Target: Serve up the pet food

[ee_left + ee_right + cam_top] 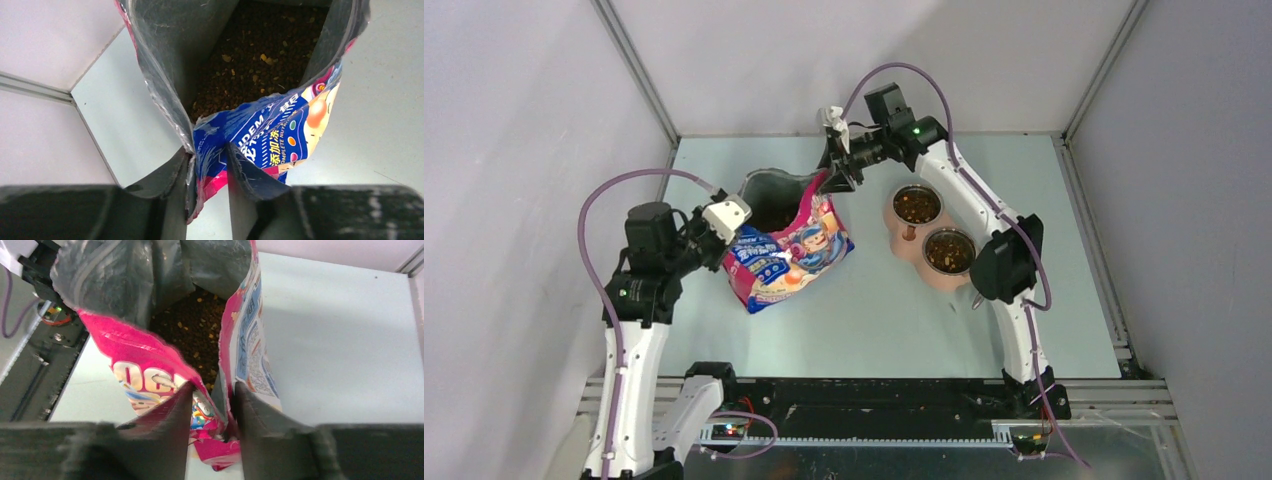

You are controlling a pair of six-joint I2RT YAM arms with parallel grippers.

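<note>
Straddling opposite edges of the open kibble bag with the left gripper and right gripper, foil between both pairs of jaws, not showing whether clamping or merely closing. Wanting deep, even bites on the rim, keeping the kibble pooled inside the bag, near the twin bowls seeming to hold some. Hiding the bag's fill depth behind crumpled foil.

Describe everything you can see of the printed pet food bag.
The glossy blue and pink cartoon-printed foil bag is upright over the pale table, printed face to the front, with its torn mouth spread wide at the top. Its lining looks dull grey and creased. Inside sit small dark brown kibble pellets. The left tool and the right tool each straddle one edge of the rim; whether they clamp it is unclear.
</note>
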